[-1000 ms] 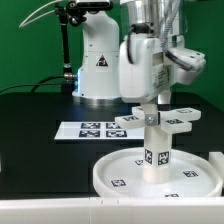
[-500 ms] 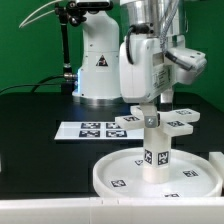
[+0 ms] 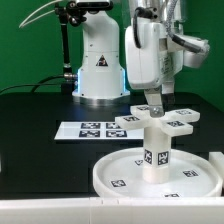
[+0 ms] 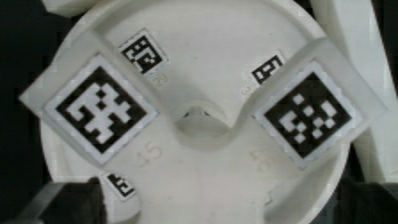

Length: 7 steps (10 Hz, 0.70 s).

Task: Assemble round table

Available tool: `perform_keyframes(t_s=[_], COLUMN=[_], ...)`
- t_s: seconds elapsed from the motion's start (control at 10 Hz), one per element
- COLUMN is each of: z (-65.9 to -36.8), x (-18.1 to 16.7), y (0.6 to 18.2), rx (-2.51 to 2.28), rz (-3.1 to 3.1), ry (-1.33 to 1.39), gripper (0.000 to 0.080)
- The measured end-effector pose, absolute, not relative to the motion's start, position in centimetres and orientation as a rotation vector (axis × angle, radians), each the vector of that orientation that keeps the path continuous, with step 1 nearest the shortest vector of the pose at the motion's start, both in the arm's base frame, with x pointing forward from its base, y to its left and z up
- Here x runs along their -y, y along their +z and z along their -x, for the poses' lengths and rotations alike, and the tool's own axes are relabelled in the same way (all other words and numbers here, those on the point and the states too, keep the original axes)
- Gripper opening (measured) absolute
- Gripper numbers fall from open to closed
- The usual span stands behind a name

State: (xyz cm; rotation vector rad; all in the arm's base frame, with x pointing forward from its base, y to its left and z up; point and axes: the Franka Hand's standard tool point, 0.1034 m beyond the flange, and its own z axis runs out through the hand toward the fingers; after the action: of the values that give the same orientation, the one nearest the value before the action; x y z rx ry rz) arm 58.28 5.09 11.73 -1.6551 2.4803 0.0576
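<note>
1. Assembly looks nearly complete: the round disc [image 3: 150, 176] lies rim-up on the black counter [image 3: 40, 130], the cylinder leg [image 3: 155, 150] stands upright at its centre, and the cross-shaped base [image 3: 155, 121] sits on top of the leg.
2. The claw [image 3: 152, 104] hangs just above the base at twelve o'clock, jaws spread wide — holding nothing.
3. What is left, by my judgement: checking that the base is seated tight, then turning the table upright.
4. The disc's raised rim makes it a shallow tray — only the leg stands in it.
5. The marker board [image 3: 85, 129] lies near the disc at ten o'clock.
</note>
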Motion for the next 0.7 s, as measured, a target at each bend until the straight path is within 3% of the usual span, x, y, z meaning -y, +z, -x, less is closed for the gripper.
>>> perform_keyframes(t_s=[0.7], z=[-58.74], x=[-5.82], y=[12.04], rx=[-1.797], rz=[2.407], ry=[-0.009], gripper=[0.0649])
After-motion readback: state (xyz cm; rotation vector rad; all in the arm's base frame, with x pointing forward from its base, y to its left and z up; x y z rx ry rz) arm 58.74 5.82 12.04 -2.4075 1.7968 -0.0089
